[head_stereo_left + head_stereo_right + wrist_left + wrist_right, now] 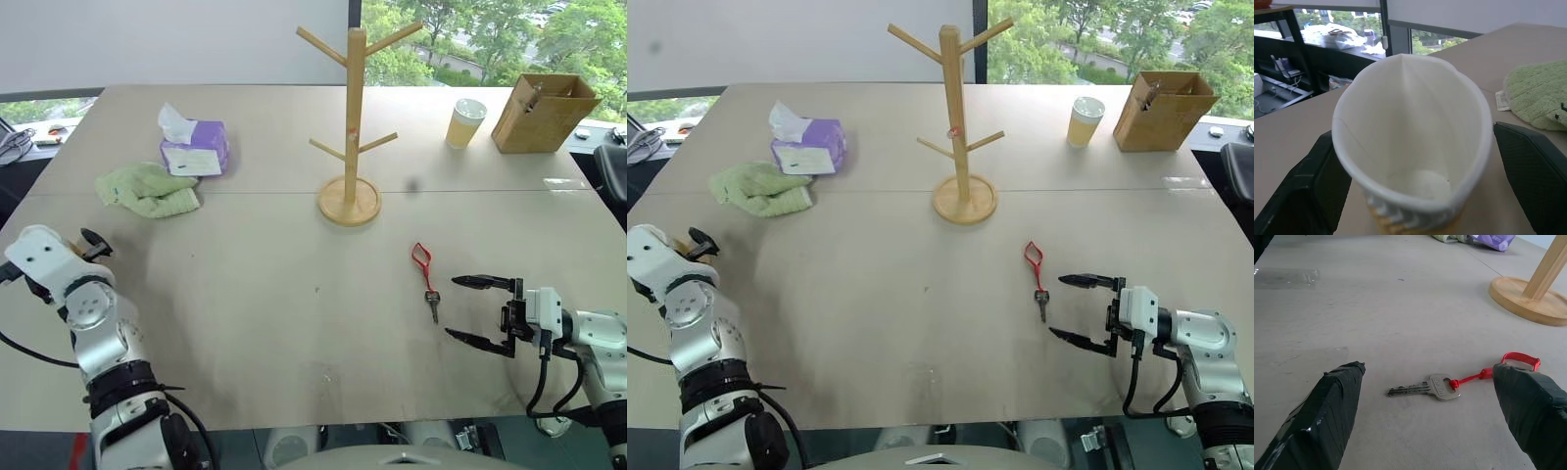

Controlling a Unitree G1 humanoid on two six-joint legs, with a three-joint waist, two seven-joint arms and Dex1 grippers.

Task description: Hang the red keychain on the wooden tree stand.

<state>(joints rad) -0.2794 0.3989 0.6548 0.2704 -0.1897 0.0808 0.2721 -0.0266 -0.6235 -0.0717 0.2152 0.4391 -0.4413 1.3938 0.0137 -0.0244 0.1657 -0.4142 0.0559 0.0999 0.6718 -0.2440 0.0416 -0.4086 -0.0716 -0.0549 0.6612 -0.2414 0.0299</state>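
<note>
The small red keychain (424, 272), a thin red loop with a short silver metal key on its end, lies flat on the pale table (255, 323), its long axis running from the loop, on the side toward the tall light-wood tree stand (351, 117), to the key on the near side. The right gripper (481, 310) is much the nearer one: it hovers low just beside the key, its two black fingers spread wide and empty, pointing across toward it. The left gripper (1415, 161) sits well apart at the table's left edge, fingers spread either side of a white paper cup (1410, 147) without squeezing it.
</note>
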